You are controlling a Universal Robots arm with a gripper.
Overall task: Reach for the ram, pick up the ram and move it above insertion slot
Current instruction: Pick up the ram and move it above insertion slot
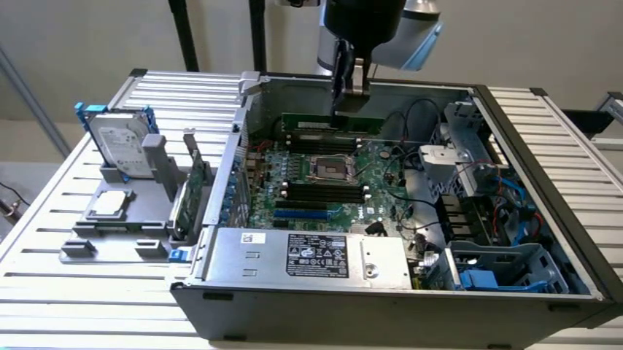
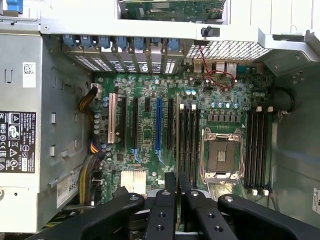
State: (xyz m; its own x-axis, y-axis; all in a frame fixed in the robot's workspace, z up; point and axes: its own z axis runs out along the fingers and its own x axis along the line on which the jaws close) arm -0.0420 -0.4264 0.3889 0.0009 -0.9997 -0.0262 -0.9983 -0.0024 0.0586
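Note:
The ram, a long thin green stick, hangs level inside the open computer case with my gripper shut on its top edge. It sits just above the far bank of black memory slots behind the CPU socket, apart from the board. In the wrist view my black fingers close around the ram, seen edge-on as a thin strip. It runs alongside the memory slots next to the CPU socket. A second slot bank lies on the socket's other side.
On the exterior view's left, outside the case, stand a silver hard drive in a blue frame and a taller green expansion card. The power supply fills the case front. Cables and a drive cage crowd the exterior view's right.

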